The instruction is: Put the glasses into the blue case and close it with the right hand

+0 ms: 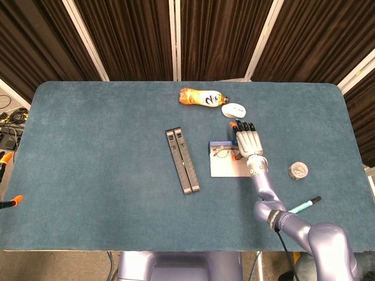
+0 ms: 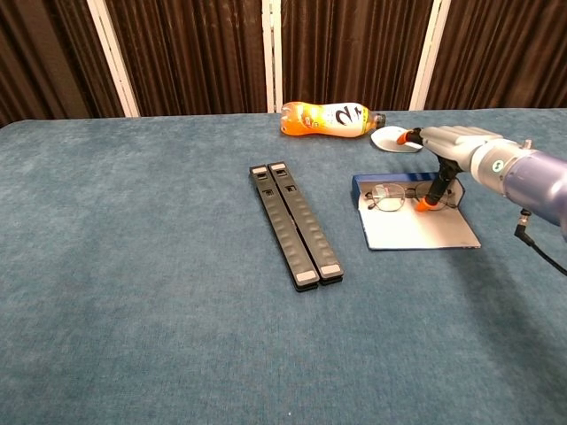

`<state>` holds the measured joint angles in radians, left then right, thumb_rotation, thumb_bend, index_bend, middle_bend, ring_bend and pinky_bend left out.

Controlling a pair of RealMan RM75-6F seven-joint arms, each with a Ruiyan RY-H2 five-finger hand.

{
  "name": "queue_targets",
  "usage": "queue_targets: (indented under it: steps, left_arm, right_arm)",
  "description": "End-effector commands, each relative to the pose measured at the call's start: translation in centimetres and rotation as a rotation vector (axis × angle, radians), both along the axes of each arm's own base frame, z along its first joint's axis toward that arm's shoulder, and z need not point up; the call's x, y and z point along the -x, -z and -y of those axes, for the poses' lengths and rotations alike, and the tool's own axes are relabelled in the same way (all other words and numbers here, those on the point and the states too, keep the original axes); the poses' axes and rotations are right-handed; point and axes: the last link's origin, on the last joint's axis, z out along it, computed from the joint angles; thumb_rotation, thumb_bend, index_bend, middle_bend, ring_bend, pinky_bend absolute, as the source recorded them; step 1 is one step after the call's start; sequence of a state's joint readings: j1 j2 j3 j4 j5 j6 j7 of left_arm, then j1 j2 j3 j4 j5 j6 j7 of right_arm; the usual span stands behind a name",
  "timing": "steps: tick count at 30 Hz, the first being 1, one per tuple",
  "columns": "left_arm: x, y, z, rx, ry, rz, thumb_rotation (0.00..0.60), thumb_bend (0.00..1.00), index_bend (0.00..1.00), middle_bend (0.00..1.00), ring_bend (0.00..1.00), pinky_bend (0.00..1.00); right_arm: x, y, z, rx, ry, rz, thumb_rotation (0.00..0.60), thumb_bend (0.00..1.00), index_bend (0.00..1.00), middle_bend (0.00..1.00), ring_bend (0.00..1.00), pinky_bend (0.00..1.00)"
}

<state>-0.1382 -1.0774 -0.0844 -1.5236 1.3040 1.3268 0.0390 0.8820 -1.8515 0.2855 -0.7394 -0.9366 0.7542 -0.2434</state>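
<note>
The blue case (image 1: 218, 144) (image 2: 361, 186) lies open at the table's centre right, its pale lid flap (image 1: 225, 168) (image 2: 416, 230) spread flat toward me. The thin-framed glasses (image 1: 224, 153) (image 2: 396, 195) lie inside against the blue tray. My right hand (image 1: 249, 142) (image 2: 447, 142) hovers over the case's right end with its fingers stretched out and apart. Its orange-tipped thumb (image 2: 427, 204) points down and touches the glasses' right side. It grips nothing. My left hand shows only at the left edge of the head view.
An orange bottle (image 1: 201, 98) (image 2: 326, 119) and a white mouse (image 1: 234, 109) (image 2: 394, 139) lie behind the case. Two long black bars (image 1: 182, 160) (image 2: 295, 224) lie left of it. A small round object (image 1: 298, 170) and a teal pen (image 1: 304, 205) sit to the right.
</note>
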Motion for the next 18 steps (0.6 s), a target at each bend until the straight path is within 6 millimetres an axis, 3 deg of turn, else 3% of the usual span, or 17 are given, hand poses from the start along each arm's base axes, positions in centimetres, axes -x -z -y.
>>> queue_targets:
  steps: [1, 11, 18]
  left_arm:
    - [0.1, 0.1, -0.1, 0.003, -0.006, -0.003, 0.6, 0.0, 0.0, 0.0, 0.0, 0.0]
    - [0.4, 0.4, -0.3, 0.007, -0.021, -0.011, 0.6, 0.0, 0.0, 0.0, 0.0, 0.0]
    - [0.3, 0.5, -0.3, 0.01, -0.018, -0.012, 0.6, 0.0, 0.0, 0.0, 0.0, 0.0]
  right_arm:
    - [-0.1, 0.0, 0.4, 0.006, 0.013, 0.014, 0.6, 0.06, 0.09, 0.0, 0.0, 0.0]
    - [-0.3, -0.7, 1.5, 0.039, 0.021, 0.048, 0.6, 0.06, 0.11, 0.0, 0.0, 0.0]
    - [-0.4, -1.1, 1.0, 0.034, 0.001, 0.052, 0.6, 0.05, 0.11, 0.0, 0.0, 0.0]
